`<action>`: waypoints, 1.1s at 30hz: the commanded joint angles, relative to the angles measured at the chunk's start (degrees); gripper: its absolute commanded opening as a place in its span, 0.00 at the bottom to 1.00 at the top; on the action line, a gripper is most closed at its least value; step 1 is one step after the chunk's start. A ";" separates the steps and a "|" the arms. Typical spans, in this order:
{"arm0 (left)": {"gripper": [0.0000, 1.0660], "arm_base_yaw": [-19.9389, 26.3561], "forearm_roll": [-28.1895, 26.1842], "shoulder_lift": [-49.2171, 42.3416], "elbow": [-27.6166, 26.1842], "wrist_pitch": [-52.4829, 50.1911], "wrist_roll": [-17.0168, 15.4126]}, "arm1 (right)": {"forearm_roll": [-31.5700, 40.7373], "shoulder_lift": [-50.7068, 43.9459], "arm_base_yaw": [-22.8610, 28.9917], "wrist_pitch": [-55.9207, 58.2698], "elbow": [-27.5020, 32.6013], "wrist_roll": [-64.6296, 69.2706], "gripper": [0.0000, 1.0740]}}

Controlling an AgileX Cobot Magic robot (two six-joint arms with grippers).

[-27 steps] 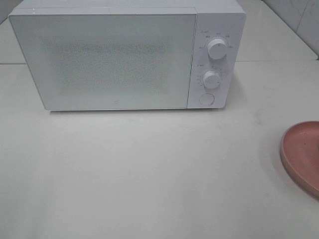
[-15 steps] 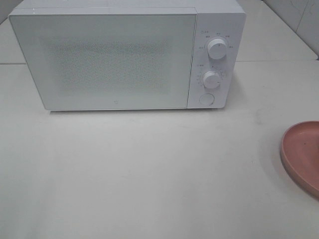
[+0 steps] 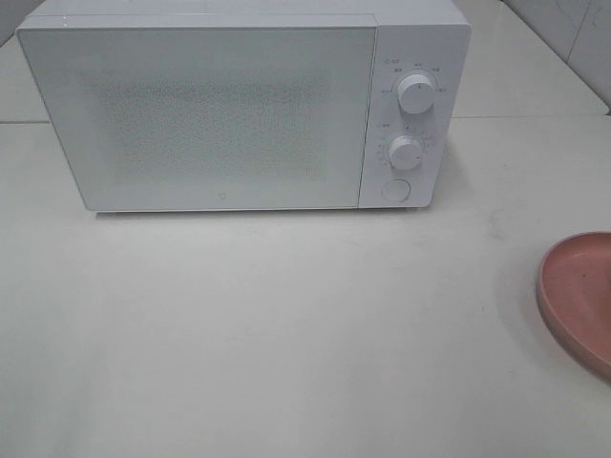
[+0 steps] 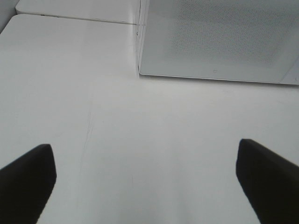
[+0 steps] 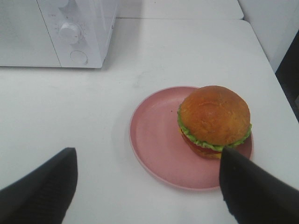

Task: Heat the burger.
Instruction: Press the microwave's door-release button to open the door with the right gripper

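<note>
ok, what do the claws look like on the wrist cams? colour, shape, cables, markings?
Only the tips show. Left claw: two plain black fingers, blunt and wedge-shaped. Right claw: same, black and tapered. No cables or markings visible; arms out of view.

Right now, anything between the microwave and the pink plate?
Nothing. Only bare white table lies between the microwave and the pink plate, clearest in the right wrist view; the exterior high view shows the same.
</note>
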 commanded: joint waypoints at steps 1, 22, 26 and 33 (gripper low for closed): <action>0.94 0.11 -0.17 -0.97 0.11 -0.11 -0.23 | -0.23 2.52 -0.29 -3.72 -0.97 0.29 0.70; 0.94 0.11 -0.17 -0.97 0.11 -0.11 -0.23 | -0.17 22.63 -0.29 -23.72 0.86 0.97 0.70; 0.94 0.11 -0.17 -0.97 0.11 -0.11 -0.23 | -0.17 27.16 -0.29 -29.39 1.89 0.97 0.70; 0.94 0.11 -0.17 -0.97 0.11 -0.11 -0.23 | -0.17 34.38 -0.29 -36.73 2.46 1.26 0.70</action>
